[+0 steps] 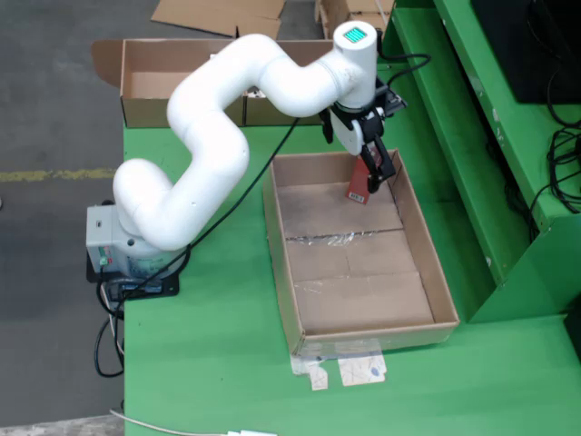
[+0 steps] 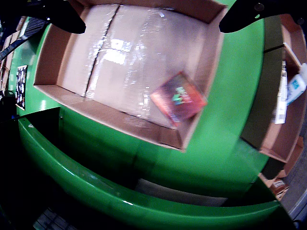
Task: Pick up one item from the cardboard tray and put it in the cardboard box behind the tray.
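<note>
A tall red box stands in the far right corner of the cardboard tray (image 1: 280, 238), close to its wall. In the wrist view the red box is slightly blurred and sits in the corner of the tray (image 2: 108, 114). My gripper (image 1: 376, 171) hangs just above the red box, at the tray's far right wall. In the wrist view its two dark fingers (image 2: 62, 17) sit wide apart at the top corners with nothing between them; the gripper (image 2: 152, 25) is open. The cardboard box (image 1: 145, 107) stands behind the tray.
Apart from the red box, the tray floor shows only shiny tape. A raised green ledge (image 1: 472, 173) runs along the tray's right side. In the wrist view a box at the right (image 2: 283, 139) holds a white bottle (image 2: 296, 86). Paper scraps (image 1: 349, 371) lie in front of the tray.
</note>
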Available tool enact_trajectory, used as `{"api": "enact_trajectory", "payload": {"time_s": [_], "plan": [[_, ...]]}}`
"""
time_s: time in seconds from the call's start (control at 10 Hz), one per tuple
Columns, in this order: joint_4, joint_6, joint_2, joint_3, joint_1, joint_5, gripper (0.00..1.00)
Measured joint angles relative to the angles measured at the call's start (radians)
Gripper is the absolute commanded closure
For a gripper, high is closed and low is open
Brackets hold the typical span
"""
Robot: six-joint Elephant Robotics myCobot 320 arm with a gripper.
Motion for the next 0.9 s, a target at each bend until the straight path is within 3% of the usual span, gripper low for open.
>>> {"api": "enact_trajectory", "payload": {"time_s": [0.7,0.9], "plan": [[0.276,-0.098,-0.328,0.328,-0.026,-0.115,0.00],[0.360,-0.172,-0.333,0.408,-0.026,-0.086,0.00]]}}
